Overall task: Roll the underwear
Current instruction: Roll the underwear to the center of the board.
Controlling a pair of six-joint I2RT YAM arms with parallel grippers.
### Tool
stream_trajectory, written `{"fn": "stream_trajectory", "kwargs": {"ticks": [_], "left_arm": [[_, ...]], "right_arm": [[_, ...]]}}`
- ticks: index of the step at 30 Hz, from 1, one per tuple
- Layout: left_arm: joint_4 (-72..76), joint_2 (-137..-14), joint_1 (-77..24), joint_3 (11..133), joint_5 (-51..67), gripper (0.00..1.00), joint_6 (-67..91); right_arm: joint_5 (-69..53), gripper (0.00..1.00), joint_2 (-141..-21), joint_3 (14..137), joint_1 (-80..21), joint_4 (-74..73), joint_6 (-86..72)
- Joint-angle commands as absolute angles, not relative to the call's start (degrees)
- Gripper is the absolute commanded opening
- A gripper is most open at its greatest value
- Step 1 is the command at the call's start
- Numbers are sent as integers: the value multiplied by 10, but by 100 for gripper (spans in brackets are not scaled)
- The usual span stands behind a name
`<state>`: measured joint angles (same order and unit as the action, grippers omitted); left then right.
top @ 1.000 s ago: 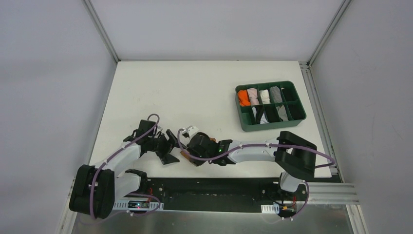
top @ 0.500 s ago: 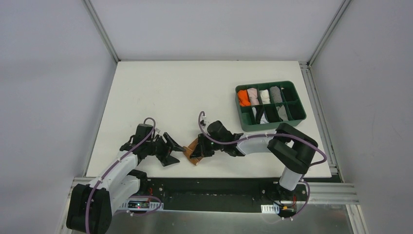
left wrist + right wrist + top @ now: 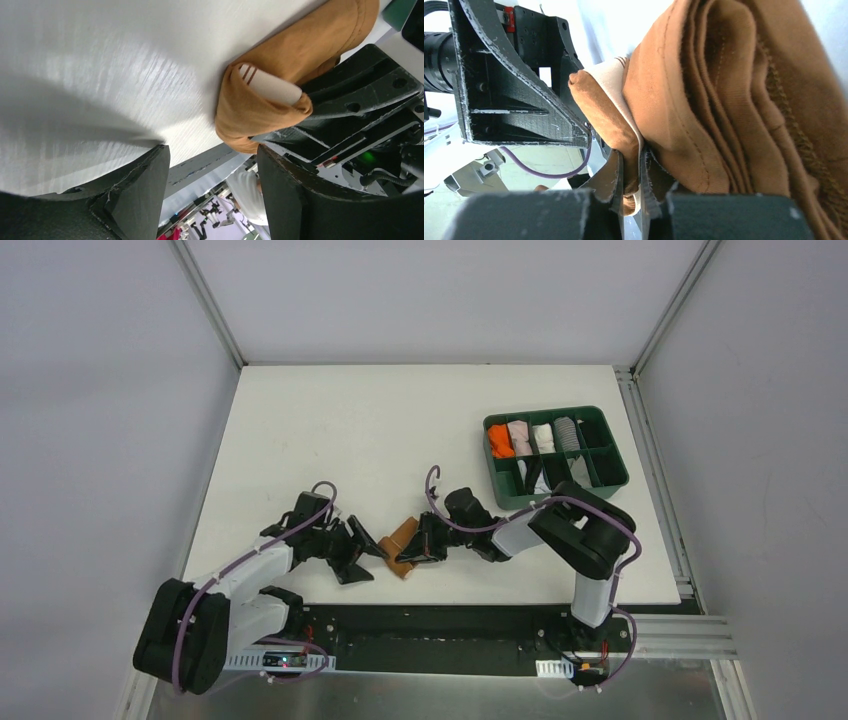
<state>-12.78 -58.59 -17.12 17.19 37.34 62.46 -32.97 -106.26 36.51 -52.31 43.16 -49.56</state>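
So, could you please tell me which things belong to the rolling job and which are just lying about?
Job: underwear, right end effector pinching it, left end effector open beside it.
Lying about: green tray, rolled garments inside it.

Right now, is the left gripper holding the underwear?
No: in the left wrist view the left gripper is open wide, no cloth between its fingers, and the underwear lies beyond their tips.

Underwear (image 3: pixel 734 100): soft matt cloth (stitched seams, smoother pale waistband); table (image 3: pixel 100 75): smooth, faintly glossy, fine-grained
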Motion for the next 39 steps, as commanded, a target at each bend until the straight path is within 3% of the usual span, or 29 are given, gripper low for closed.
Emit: {"fn": "stream_trajectory", "kwargs": {"ticks": [1,16,19,24,25,29,31,35,39], "left_arm": [[-91,-622,-185,208,342,64,620],[-39,-642,-212,187,218,57,670],[-36,-668,-224,188,194,46,678],[-52,-697,-229,191,176,8,693],[-63,-699,-229,194,172,0,694],[-116,-691,-229,210,162,0,692],[-135,-685,-229,216,160,0,685],[-155,-689,-229,229,163,0,678],[-156,-705,-229,235,172,0,679]], "right_arm": [[-346,0,-1082,357,-523,427,-506],[-365,0,-1092,365,-522,433,-511],[-374,0,-1097,371,-522,433,-514],[-377,1,-1082,376,-522,417,-520],[-376,6,-1072,377,-522,404,-515],[-346,43,-1009,390,-522,295,-472],[-311,52,-953,401,-523,215,-439],[-227,59,-857,426,-530,64,-377],[-32,53,-803,488,-597,-100,-280]]}}
